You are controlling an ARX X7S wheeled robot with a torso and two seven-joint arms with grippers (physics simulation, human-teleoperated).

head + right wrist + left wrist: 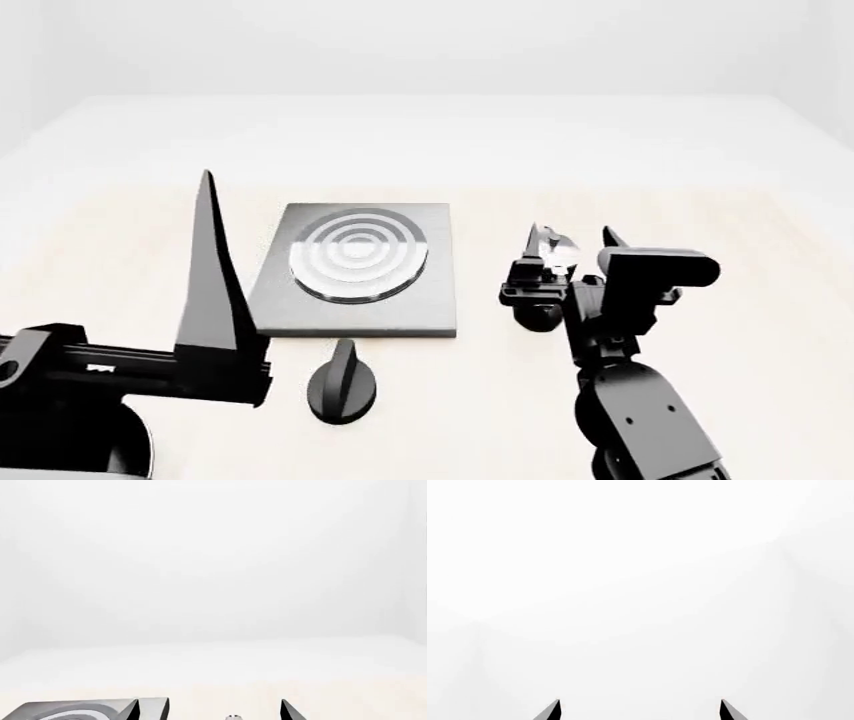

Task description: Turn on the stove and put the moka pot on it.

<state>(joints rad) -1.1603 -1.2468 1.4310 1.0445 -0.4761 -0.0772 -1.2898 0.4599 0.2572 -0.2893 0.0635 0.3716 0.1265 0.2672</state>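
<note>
The stove [360, 270] is a flat dark-grey plate with ring burner in the middle of the table, and its corner shows in the right wrist view [73, 710]. Its black ridged knob [343, 385] stands in front of the plate. To the right of the stove stands the moka pot [555, 250], mostly hidden by my right arm, with its silver top and black base showing [232, 717]. My right gripper [571, 238] [210, 711] is open, one finger on each side of the pot's top. The left gripper [211, 250] [640, 710] is open and empty, pointing up left of the stove.
The pale table surface [694, 200] runs out to a white back wall. My left arm [120, 360] crosses the near left corner, close to the knob. My right arm [641, 410] rises from the near right.
</note>
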